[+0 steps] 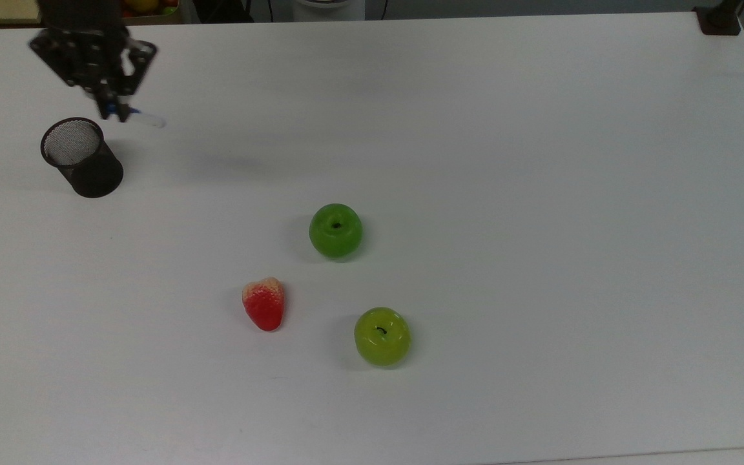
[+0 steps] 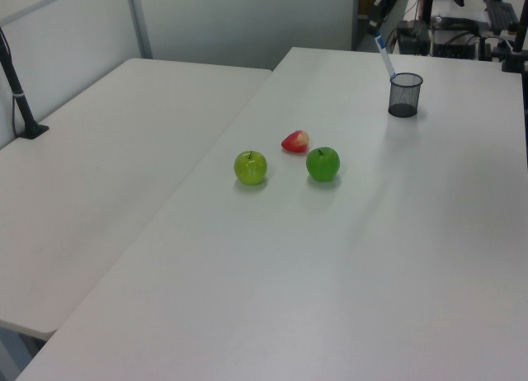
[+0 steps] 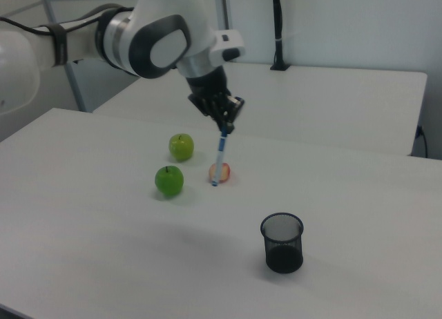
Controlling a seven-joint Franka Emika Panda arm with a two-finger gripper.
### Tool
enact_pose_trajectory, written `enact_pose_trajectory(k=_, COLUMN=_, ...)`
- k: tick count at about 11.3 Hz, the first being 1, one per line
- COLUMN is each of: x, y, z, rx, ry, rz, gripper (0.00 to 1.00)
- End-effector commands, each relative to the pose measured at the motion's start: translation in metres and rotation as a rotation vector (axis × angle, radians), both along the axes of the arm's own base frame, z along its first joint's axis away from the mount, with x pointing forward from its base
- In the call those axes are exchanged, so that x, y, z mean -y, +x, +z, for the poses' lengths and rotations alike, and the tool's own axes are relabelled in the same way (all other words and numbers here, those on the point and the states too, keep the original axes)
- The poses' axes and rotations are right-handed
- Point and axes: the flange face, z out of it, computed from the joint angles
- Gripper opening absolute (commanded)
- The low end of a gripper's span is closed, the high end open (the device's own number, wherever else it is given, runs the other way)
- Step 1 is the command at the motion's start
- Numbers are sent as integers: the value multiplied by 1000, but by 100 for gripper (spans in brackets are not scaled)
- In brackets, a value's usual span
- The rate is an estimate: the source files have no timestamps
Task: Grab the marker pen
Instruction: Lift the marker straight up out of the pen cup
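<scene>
White table (image 1: 540, 161) bears 2 green apples (image 1: 336, 230).

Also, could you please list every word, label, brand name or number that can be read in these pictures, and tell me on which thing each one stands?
None can be read.
The marker pen, held in the claw: any print on its white barrel is too small to read.
The mesh cup, both green apples, the strawberry and the table: no text shows.
</scene>
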Motion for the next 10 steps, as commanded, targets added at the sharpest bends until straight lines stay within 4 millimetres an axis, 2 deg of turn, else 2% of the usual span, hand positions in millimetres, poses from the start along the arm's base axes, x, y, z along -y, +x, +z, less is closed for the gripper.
enact_pose_trajectory(k=1, x=-77, y=-9, z=0, rx=-118, ry=37, rz=47, gripper=1)
enact_pose_trajectory(k=4, x=-155, y=-16, z=-13, rx=-230, ry=53, rz=96, gripper=1)
enact_pose_trajectory(k=7, x=-229, y=-34, z=-32, rx=-369, ry=42, rz=177, gripper=1)
enact_pose_trajectory(k=9, x=-271, y=-46, z=-51, rx=-444, ry=27, rz=197, gripper=1)
enact_pose_trajectory(k=10, x=-283, y=-50, z=-56, rx=-469, ry=19, rz=214, gripper=2)
